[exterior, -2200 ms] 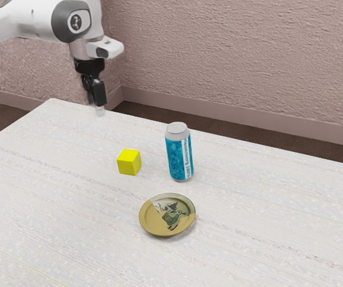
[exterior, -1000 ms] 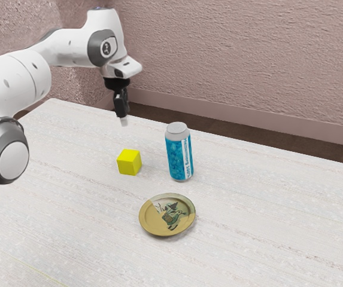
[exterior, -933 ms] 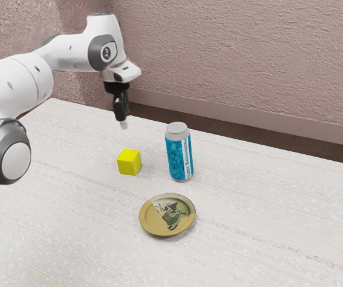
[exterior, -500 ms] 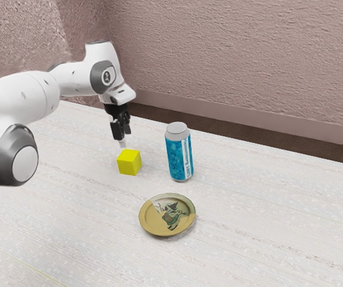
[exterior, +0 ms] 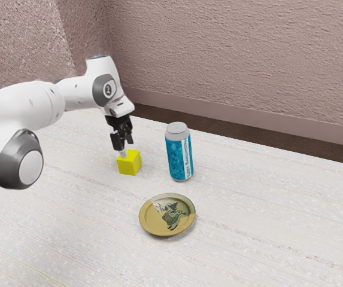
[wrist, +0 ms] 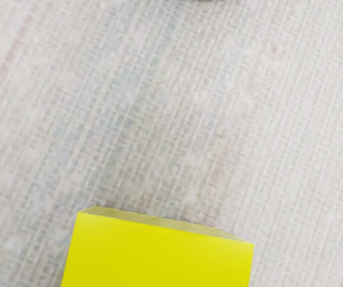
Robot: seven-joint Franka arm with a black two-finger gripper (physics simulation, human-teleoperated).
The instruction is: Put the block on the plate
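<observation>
Yellow block sits flat on the pale, streaky table, apart from the plate, and the black tool is right down at it. From where I stand, the tool's two fingers are spread apart, so I'd call it wide. The nearer finger's pale tip overlaps the block's upper edge toward the exterior view's left; the other finger's tip is hidden, and I can't tell whether either one touches the block.

The white arm, with its grey joint covers, comes in from the exterior view's left and bends down over the block. The plate lies face up, nearer me than the block and a bit toward the exterior view's right. It's a round, tan thing with a greener patch and a dark figure painted in the middle. A blue can with a silver top and a white lettered band stands upright near the block, on the exterior view's right of it.

In the wrist view, the block's broad yellow face shows large, with a thin, paler side along one edge. A bit of something dark and rounded peeks in, well apart from the block. Behind the block, past the table, rises a rough pinkish wall.
</observation>
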